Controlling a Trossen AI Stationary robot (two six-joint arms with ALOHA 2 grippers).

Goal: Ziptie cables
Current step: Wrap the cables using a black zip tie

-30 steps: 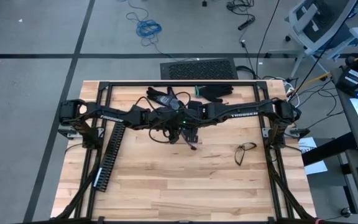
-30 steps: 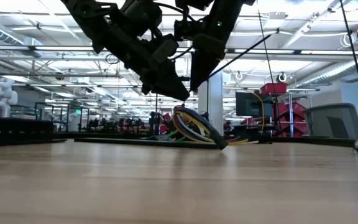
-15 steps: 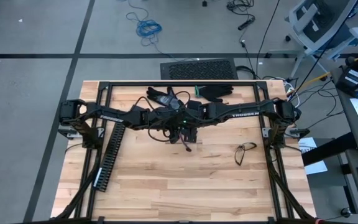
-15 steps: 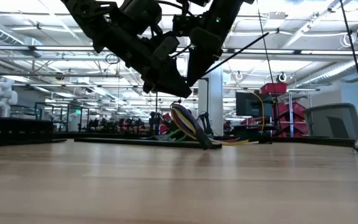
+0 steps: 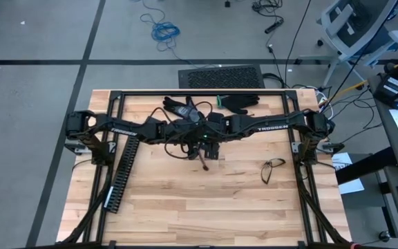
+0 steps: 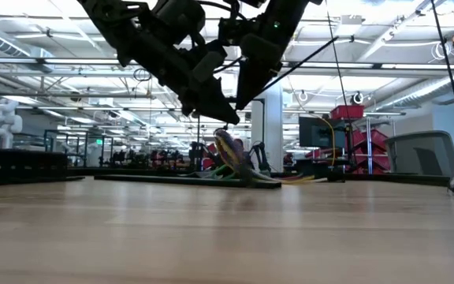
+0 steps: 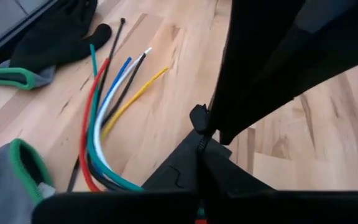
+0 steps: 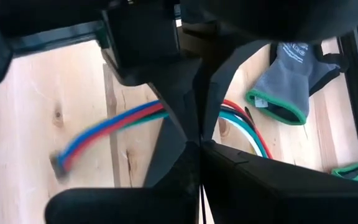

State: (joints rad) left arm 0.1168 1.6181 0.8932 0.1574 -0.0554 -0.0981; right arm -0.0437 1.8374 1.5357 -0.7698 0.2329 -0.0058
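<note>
The cables (image 6: 231, 158) sit near the table's twelve o'clock edge, lifted at one end beneath both grippers. The left gripper (image 5: 197, 143) and right gripper (image 5: 209, 146) have their jaws together, seemingly pinching the zip tie. Pulling steadily along the tie's line should cinch it without dragging the bundle.

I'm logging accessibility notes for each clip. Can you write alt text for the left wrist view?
Coloured cables, red, green, blue, white, black and yellow, fan out across the wooden table beyond the shut left gripper. Another dark arm crosses close in front, and gloves with green cuffs lie past the cables.
</note>
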